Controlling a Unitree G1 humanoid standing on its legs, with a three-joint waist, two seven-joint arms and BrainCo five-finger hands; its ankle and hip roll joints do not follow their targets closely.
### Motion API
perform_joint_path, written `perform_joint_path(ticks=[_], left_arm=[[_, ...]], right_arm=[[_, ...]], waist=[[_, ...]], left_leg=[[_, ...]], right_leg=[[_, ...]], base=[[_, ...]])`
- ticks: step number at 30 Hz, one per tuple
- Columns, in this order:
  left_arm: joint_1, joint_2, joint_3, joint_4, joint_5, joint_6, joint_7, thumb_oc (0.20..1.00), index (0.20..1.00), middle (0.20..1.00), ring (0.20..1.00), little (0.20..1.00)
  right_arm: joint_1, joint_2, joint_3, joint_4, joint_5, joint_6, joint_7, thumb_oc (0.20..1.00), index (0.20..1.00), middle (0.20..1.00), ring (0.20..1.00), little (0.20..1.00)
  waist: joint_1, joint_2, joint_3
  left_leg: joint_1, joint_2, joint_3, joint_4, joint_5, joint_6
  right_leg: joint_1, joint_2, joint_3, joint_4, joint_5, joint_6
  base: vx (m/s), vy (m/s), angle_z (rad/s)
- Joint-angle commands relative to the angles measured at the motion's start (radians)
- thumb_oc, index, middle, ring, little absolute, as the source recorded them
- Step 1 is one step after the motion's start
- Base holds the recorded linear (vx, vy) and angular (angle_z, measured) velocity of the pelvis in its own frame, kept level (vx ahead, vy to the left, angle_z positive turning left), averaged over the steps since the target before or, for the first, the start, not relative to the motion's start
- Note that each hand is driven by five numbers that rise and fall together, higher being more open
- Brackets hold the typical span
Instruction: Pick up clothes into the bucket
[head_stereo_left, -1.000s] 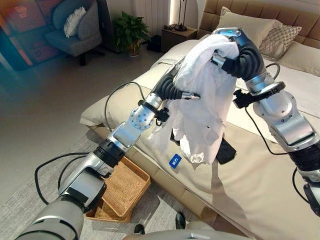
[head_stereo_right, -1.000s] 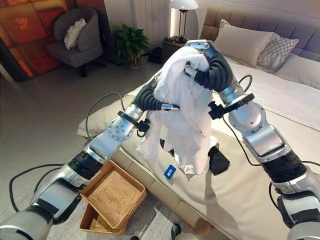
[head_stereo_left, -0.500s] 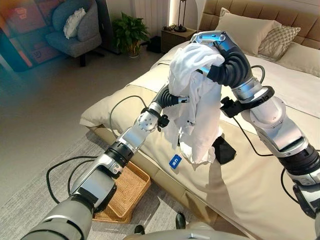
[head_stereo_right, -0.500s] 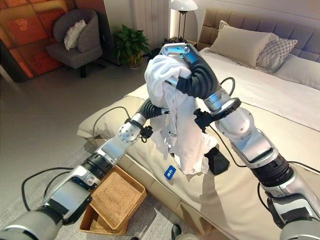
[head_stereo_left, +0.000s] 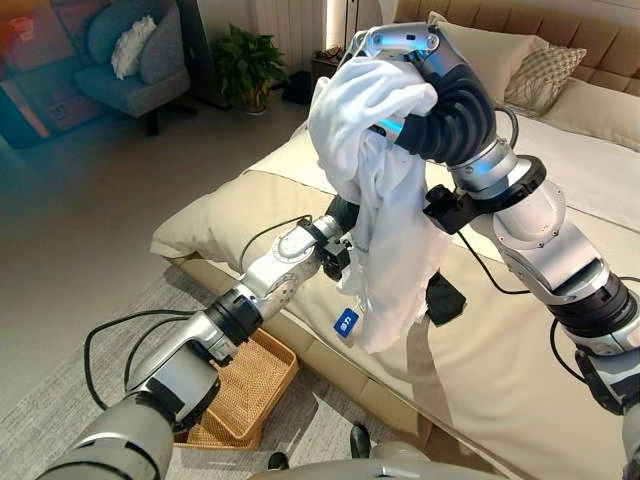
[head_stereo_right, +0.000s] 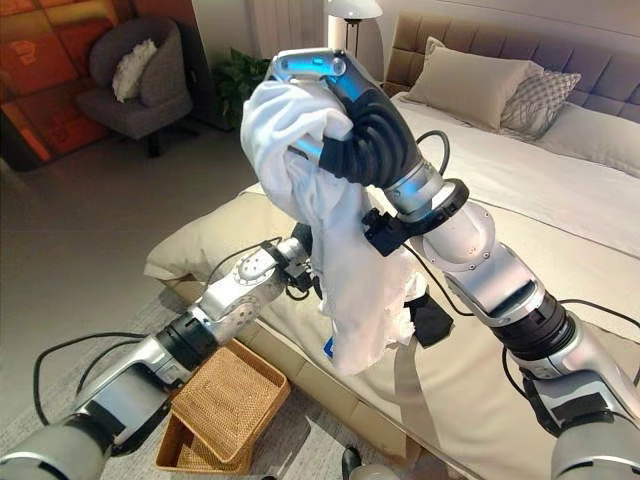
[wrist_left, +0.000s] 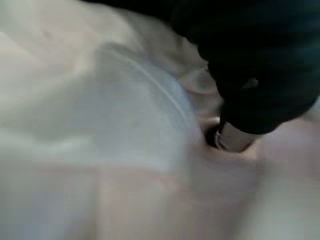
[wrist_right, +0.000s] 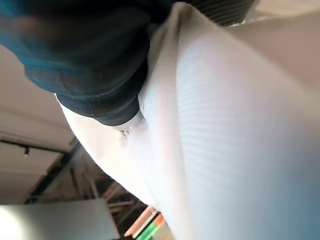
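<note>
A white garment (head_stereo_left: 385, 240) hangs in the air above the bed's near edge, bunched at the top in my right hand (head_stereo_left: 448, 100), which is raised high and curled round it. The same cloth lies close against that hand (wrist_right: 225, 125) in the right wrist view. My left hand (head_stereo_left: 338, 240) reaches into the hanging cloth from behind at mid height, its fingers hidden in the folds (wrist_left: 100, 125). A woven basket (head_stereo_left: 245, 385) stands on the floor beside the bed, below and left of the garment. A dark garment (head_stereo_left: 445, 300) lies on the bed behind the white one.
The beige bed (head_stereo_left: 500, 380) fills the right side, with pillows (head_stereo_right: 470, 85) at its head. A small blue tag (head_stereo_left: 346, 321) sits on the bed's edge. Across the open floor are a grey armchair (head_stereo_right: 135, 85), a potted plant (head_stereo_left: 240, 60) and a lamp (head_stereo_right: 352, 10).
My right hand has carried the white garment up and to the left, toward the bed's edge. My left arm has dropped lower and its hand has slipped behind the cloth.
</note>
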Motion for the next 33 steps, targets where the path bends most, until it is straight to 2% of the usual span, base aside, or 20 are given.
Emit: perform_joint_path(ticks=[1,4,6,7,10,11,12,15,18,19,21,24,26,27,33], left_arm=[[-0.014,0.03,0.018,0.007,-0.105,-0.029,-0.053,0.2,0.2,0.2,0.2,0.2],[0.041,0.03,0.086,0.006,-0.144,-0.034,-0.057,0.2,0.2,0.2,0.2,0.2],[0.088,0.01,0.154,0.001,-0.187,-0.035,-0.056,0.2,0.2,0.2,0.2,0.2],[0.109,-0.002,0.19,0.0,-0.197,-0.041,-0.056,0.2,0.2,0.2,0.2,0.2],[0.182,-0.044,0.294,-0.009,-0.246,-0.055,-0.054,0.2,0.2,0.2,0.2,0.2],[0.219,-0.068,0.358,-0.017,-0.275,-0.059,-0.05,0.2,0.2,0.2,0.2,0.2],[0.22,-0.068,0.358,-0.018,-0.275,-0.059,-0.049,0.2,0.2,0.2,0.2,0.2],[0.272,-0.081,0.447,-0.041,-0.294,-0.094,-0.029,0.2,0.2,0.2,0.2,0.2],[0.318,-0.056,0.525,-0.055,-0.272,-0.134,0.005,0.2,0.2,0.2,0.2,0.2],[0.34,-0.055,0.576,-0.058,-0.25,-0.166,0.034,0.2,0.2,0.2,0.2,0.2],[0.352,-0.059,0.603,-0.064,-0.241,-0.179,0.054,0.2,0.2,0.2,0.2,0.2],[0.362,-0.069,0.69,-0.092,-0.195,-0.246,0.142,0.2,0.2,0.2,0.2,0.2],[0.354,-0.052,0.734,-0.124,-0.096,-0.295,0.23,0.2,0.2,0.2,0.2,0.2],[0.354,-0.053,0.733,-0.126,-0.093,-0.295,0.233,0.2,0.2,0.2,0.2,0.2],[0.302,0.069,0.807,-0.102,0.226,-0.35,0.408,0.2,0.2,0.2,0.2,0.2]], right_arm=[[-0.024,-0.016,-0.031,0.005,0.038,-0.054,-0.012,0.2,0.2,0.2,0.2,0.2],[0.019,-0.017,-0.057,0.034,0.026,-0.043,-0.011,0.222,0.222,0.222,0.222,0.222],[0.052,-0.015,-0.083,0.05,0.005,-0.035,-0.017,0.944,0.944,0.944,0.944,0.944],[0.072,-0.012,-0.101,0.059,-0.003,-0.029,-0.017,1.0,1.0,1.0,1.0,1.0],[0.126,-0.001,-0.143,0.102,-0.036,-0.012,-0.02,1.0,1.0,1.0,1.0,1.0],[0.16,0.011,-0.173,0.135,-0.06,0.003,-0.022,1.0,1.0,1.0,1.0,1.0],[0.161,0.011,-0.173,0.134,-0.06,0.003,-0.022,1.0,1.0,1.0,1.0,1.0],[0.223,0.032,-0.219,0.176,-0.092,0.019,-0.026,1.0,1.0,1.0,1.0,1.0],[0.297,0.061,-0.265,0.22,-0.117,0.026,-0.038,1.0,1.0,1.0,1.0,1.0],[0.35,0.103,-0.294,0.25,-0.126,0.028,-0.047,1.0,1.0,1.0,1.0,1.0],[0.388,0.137,-0.313,0.268,-0.125,0.029,-0.056,1.0,1.0,1.0,1.0,1.0],[0.479,0.223,-0.356,0.319,-0.137,0.037,-0.083,1.0,1.0,1.0,1.0,1.0],[0.546,0.28,-0.382,0.388,-0.145,0.046,-0.102,1.0,1.0,1.0,1.0,1.0],[0.546,0.281,-0.382,0.389,-0.146,0.046,-0.102,1.0,1.0,1.0,1.0,1.0],[0.611,0.365,-0.399,0.598,-0.129,0.034,-0.153,1.0,1.0,1.0,1.0,1.0]], waist=[[0.012,-0.037,-0.047],[0.018,-0.042,-0.044],[0.024,-0.047,-0.042],[0.026,-0.049,-0.04],[0.037,-0.057,-0.034],[0.045,-0.062,-0.029],[0.045,-0.061,-0.029],[0.059,-0.069,-0.02],[0.075,-0.072,-0.005],[0.086,-0.073,0.007],[0.092,-0.073,0.014],[0.104,-0.071,0.033],[0.111,-0.07,0.05],[0.111,-0.071,0.05],[0.123,-0.059,0.093]], left_leg=[[0.008,-0.024,-0.025,0.07,-0.097,0.019],[0.007,-0.024,-0.025,0.071,-0.097,0.019],[0.007,-0.025,-0.026,0.072,-0.098,0.02],[0.006,-0.025,-0.027,0.072,-0.099,0.021],[0.001,-0.027,-0.03,0.073,-0.1,0.023],[-0.002,-0.027,-0.031,0.074,-0.102,0.025],[-0.002,-0.027,-0.031,0.074,-0.102,0.025],[-0.012,-0.031,-0.035,0.081,-0.105,0.028],[-0.025,-0.035,-0.046,0.096,-0.11,0.032],[-0.036,-0.039,-0.052,0.104,-0.112,0.035],[-0.045,-0.041,-0.056,0.108,-0.112,0.036],[-0.066,-0.044,-0.068,0.109,-0.105,0.037],[-0.088,-0.048,-0.082,0.105,-0.097,0.037],[-0.089,-0.048,-0.083,0.105,-0.096,0.037],[-0.137,-0.059,-0.114,0.108,-0.082,0.034]], right_leg=[[0.023,-0.071,-0.056,0.075,-0.046,0.079],[0.026,-0.072,-0.061,0.073,-0.046,0.079],[0.026,-0.073,-0.063,0.072,-0.047,0.079],[0.026,-0.074,-0.063,0.072,-0.047,0.078],[0.023,-0.075,-0.064,0.071,-0.046,0.079],[0.021,-0.077,-0.066,0.073,-0.046,0.079],[0.021,-0.077,-0.066,0.073,-0.047,0.079],[0.016,-0.08,-0.071,0.076,-0.048,0.079],[0.01,-0.083,-0.075,0.081,-0.048,0.078],[0.006,-0.085,-0.077,0.081,-0.048,0.077],[0.001,-0.086,-0.081,0.082,-0.047,0.077],[-0.012,-0.089,-0.094,0.082,-0.046,0.075],[-0.028,-0.09,-0.107,0.084,-0.045,0.075],[-0.029,-0.091,-0.108,0.084,-0.045,0.075],[-0.065,-0.099,-0.135,0.095,-0.039,0.074]], base=[[0.0,0.0,0.0],[0.0,0.0,0.0],[0.0,0.0,0.0],[0.0,0.0,0.0],[0.0,0.0,0.0],[0.0,0.0,0.0],[0.0,0.0,0.0],[0.0,0.0,0.0],[0.0,0.0,0.0],[0.0,0.0,0.0],[0.0,0.0,0.0],[-0.04,0.013,0.09],[-0.07,0.011,0.12],[-0.06,0.01,0.25],[-0.05,0.019,0.19]])
